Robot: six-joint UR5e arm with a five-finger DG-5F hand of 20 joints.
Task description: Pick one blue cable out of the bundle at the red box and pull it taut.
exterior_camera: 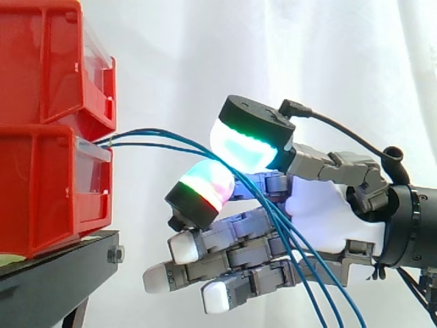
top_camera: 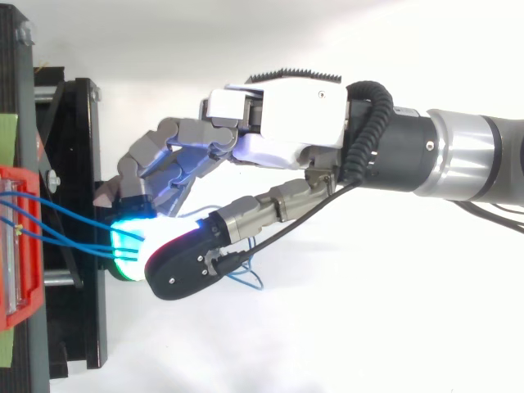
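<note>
A: While looking across from the side, can place the hand just right of the stacked red bins, apart from them. Holding anything?

B: Pinching the blue cables between the thumb pad, glowing cyan and green, and the pad of one curled finger, glowing green and red. Cannot tell the number of strands caught there.

A: And the other fingers?

B: Stretched nearly straight toward the bins, white pads leading, lower than the pinch.

A: Where from, those cables?

B: Out of the seam between upper and lower bin, at the front edge. Then gently bowed, running rightward into the pinch. Past it, slanting down across the palm and off the bottom edge, three strands there.

A: Same from above?

B: Yes. Leaving the bins at the left edge, crossing over the black stand, ending at the cyan glow under the fingers. Also a loose loop of blue just beside the thumb, on the arm's side.

A: Behind all this?

B: Just white curtain.
</note>
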